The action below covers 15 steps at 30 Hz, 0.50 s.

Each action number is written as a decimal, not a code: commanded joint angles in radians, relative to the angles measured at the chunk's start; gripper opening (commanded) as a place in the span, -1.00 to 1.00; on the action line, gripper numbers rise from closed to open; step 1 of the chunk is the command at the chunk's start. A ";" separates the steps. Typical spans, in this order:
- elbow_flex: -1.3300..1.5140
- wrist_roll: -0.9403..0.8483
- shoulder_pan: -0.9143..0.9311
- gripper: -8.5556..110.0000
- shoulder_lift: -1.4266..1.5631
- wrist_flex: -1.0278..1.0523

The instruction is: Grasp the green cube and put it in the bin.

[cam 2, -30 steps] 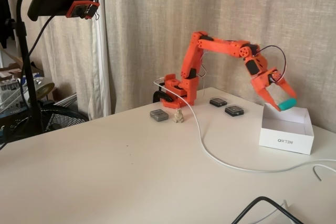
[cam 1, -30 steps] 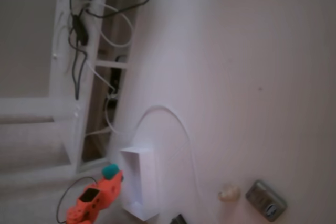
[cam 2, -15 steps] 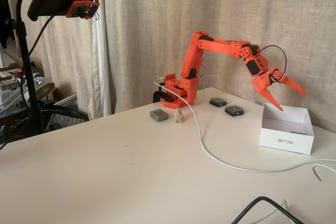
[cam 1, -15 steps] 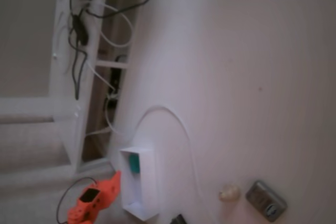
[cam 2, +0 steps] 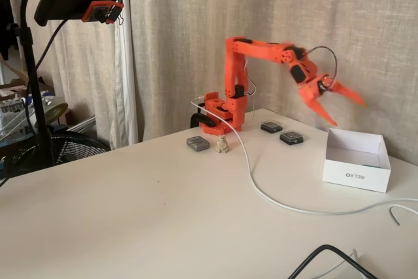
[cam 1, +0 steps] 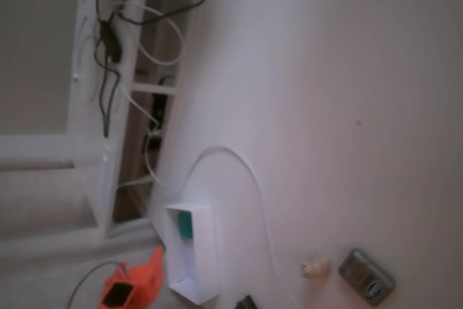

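Both fixed views show the white desk (cam 2: 130, 220) with the bin (cam 2: 356, 159) on it. Seen in the fixed view from above, the bin (cam 1: 194, 252) lies in the lower left-centre of the frame, and the green cube (cam 1: 185, 224) sits inside it at its upper end, against the left wall. From the side fixed view the cube cannot be seen, hidden by the bin's walls.

At the upper right of the side view the orange arm (cam 2: 261, 53) reaches from its base at the back of the desk, and the hand (cam 2: 343, 106) hangs in the air above and to the left of the bin, clear of its rim. Its two fingers are spread wide with nothing between them. Only an orange part of the arm (cam 1: 134, 287) shows in the other view, at the bottom edge just left of the bin; the fingers are too blurred there to read.

A white cable (cam 2: 274, 197) runs across the desk from the arm's base, passing in front of the bin. Near the base, at mid-frame, stand a grey oval device (cam 2: 198, 143) and a small cream lumpy object (cam 2: 223, 144) just beside it; both also appear in the lower right from above (cam 1: 367, 276) (cam 1: 315, 267).
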 commanded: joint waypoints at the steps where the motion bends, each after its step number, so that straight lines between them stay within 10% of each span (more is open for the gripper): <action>1: 0.110 0.009 0.026 -0.30 0.264 0.006; 15: 0.686 0.032 0.067 -0.43 1.060 0.307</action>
